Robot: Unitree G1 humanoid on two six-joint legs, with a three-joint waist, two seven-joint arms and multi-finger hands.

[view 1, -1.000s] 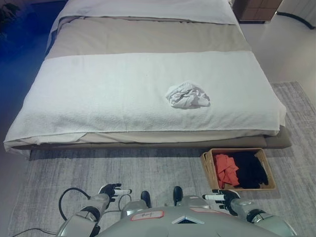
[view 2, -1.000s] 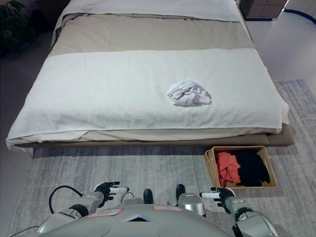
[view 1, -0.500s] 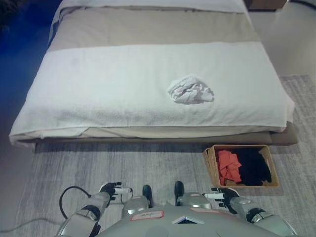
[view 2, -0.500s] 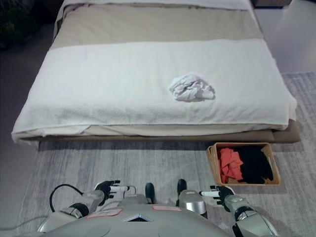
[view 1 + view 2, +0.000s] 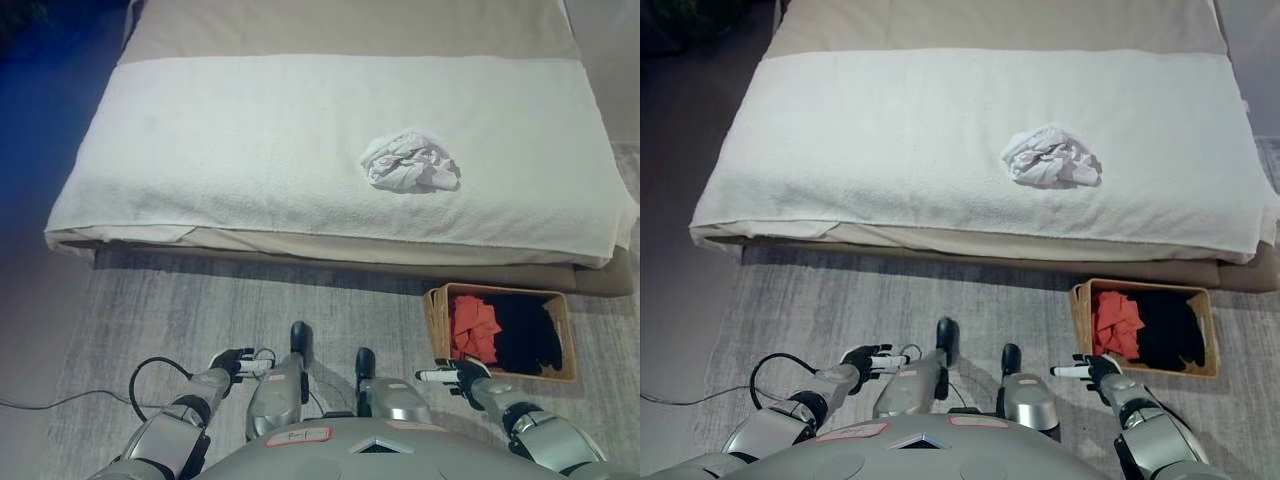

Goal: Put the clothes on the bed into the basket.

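Observation:
A crumpled white garment (image 5: 409, 162) lies on the white blanket of the bed (image 5: 250, 150), right of its middle. A wicker basket (image 5: 433, 320) stands on the rug by the bed's near right corner; it holds a red-orange garment (image 5: 474, 329) and a black garment (image 5: 528, 336). My left hand (image 5: 237, 362) is low at the bottom left, fingers relaxed and empty. My right hand (image 5: 455, 375) is low at the bottom right, just short of the basket's near left corner, fingers relaxed and empty. Both hands are far from the white garment.
A grey rug (image 5: 200, 310) covers the floor between me and the bed. Bare floor (image 5: 30, 300) lies to the left of the rug. The bed's near edge runs across the view above the basket.
The whole picture has shifted: the bed and basket now sit closer and further right, so the camera has moved. Both hands keep their low places. The white garment has not moved on the bed.

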